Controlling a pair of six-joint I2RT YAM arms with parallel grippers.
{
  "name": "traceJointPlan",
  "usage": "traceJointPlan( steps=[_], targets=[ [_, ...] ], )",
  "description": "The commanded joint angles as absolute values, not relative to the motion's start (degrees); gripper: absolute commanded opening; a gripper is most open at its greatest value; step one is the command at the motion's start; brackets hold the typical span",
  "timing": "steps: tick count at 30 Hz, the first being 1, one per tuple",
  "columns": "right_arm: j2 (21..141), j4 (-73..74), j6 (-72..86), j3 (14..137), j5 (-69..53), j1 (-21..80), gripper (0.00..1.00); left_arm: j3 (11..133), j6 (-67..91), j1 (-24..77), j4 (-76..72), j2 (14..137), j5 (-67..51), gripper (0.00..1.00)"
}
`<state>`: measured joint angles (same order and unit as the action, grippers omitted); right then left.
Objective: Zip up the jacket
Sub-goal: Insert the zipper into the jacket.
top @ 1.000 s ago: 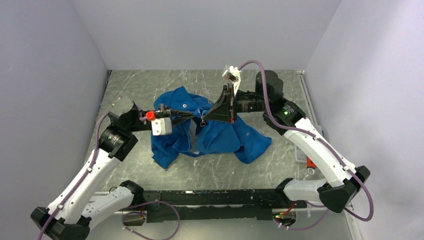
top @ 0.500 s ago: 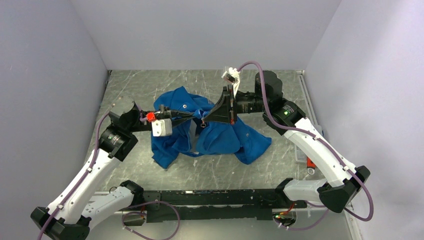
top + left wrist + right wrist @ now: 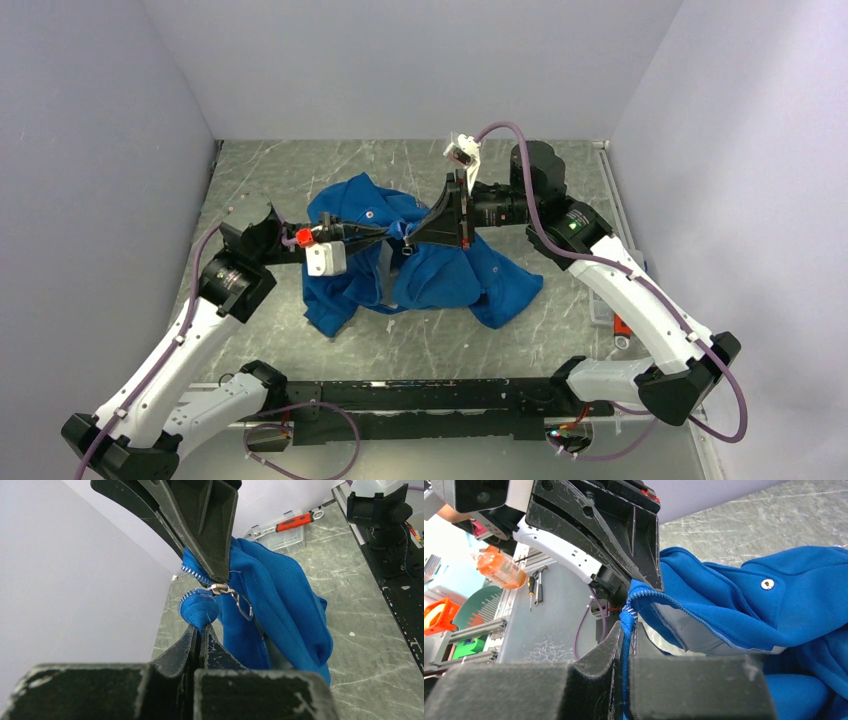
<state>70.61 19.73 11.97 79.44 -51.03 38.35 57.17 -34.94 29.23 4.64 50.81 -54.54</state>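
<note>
The left pincer (image 3: 200, 632) is clamped tight on a fold of blue hem. The right pincer (image 3: 626, 630), meeting it from the right, is likewise closed on the opposite zipper edge, just beside the silver slider (image 3: 219, 588). The jacket (image 3: 440, 275) lies bunched mid-worktop (image 3: 300, 170) with its front lifted between them; the teeth look separate, so I judge the zipping barely begun, with the ends yet to be joined and the slider run along. At the right edge sits a clear box (image 3: 282, 540) with an orange-handled tool (image 3: 295, 521) on or against it; its contents cannot be made out.
</note>
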Motion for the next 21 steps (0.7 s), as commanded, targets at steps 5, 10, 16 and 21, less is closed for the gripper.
traceJointPlan(
  steps=[5, 10, 16, 21],
  targets=[
    [70.6, 16.9, 11.9, 83.1, -51.5, 38.5, 0.0, 57.2, -37.6, 30.0, 4.7, 49.6, -57.1, 0.0],
    [71.2, 16.7, 12.4, 83.1, -51.8, 38.5, 0.0, 56.9, -38.5, 30.3, 4.5, 49.7, -58.1, 0.0],
    [71.0, 16.5, 12.7, 83.1, -51.7, 38.5, 0.0, 57.1, -41.5, 30.7, 7.6, 49.6, -59.4, 0.0],
    [71.4, 16.2, 13.7, 83.7, -52.1, 38.5, 0.0, 57.4, -43.9, 31.0, 9.8, 49.7, -59.7, 0.0]
  ],
)
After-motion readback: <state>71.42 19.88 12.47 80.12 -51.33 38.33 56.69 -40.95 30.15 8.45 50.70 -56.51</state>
